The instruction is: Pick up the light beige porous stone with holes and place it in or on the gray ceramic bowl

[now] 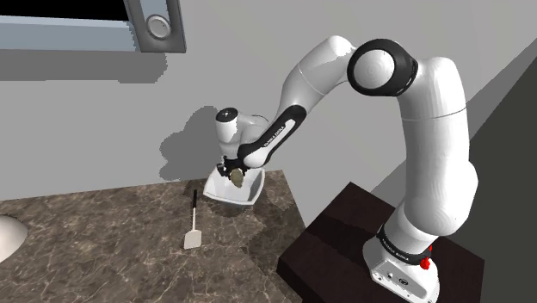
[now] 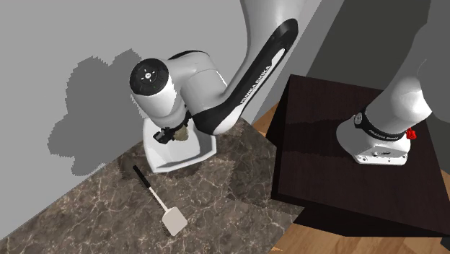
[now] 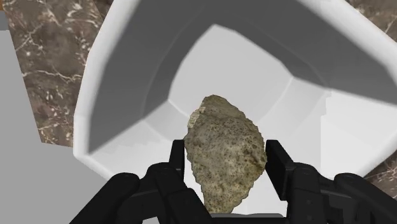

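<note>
Stone (image 3: 224, 143), clasped between the black gripper's (image 3: 226, 156) fingers, is hanging over the pale bowl (image 3: 127, 83), calling for a low, centred release.

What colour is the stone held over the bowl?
The stone is mottled olive-beige with fine dark speckles. The wrist view shows it best.

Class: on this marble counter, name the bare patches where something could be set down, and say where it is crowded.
Bare marble counter stretches between the spatula and the white rounded object at the shoulder view's left edge, back to the wall. Crowded: the corner where the bowl sits, with the gripper holding the stone over it.
</note>
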Robot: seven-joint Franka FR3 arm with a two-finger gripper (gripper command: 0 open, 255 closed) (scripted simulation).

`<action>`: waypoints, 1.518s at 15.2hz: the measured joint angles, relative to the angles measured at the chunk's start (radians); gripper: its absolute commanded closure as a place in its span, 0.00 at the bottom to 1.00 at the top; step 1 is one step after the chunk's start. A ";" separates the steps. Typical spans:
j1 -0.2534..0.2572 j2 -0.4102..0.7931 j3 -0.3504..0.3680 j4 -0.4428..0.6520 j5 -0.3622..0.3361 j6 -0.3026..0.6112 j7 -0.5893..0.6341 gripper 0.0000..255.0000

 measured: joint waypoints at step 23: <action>-0.007 -0.065 0.032 -0.023 0.039 -0.041 -0.016 0.00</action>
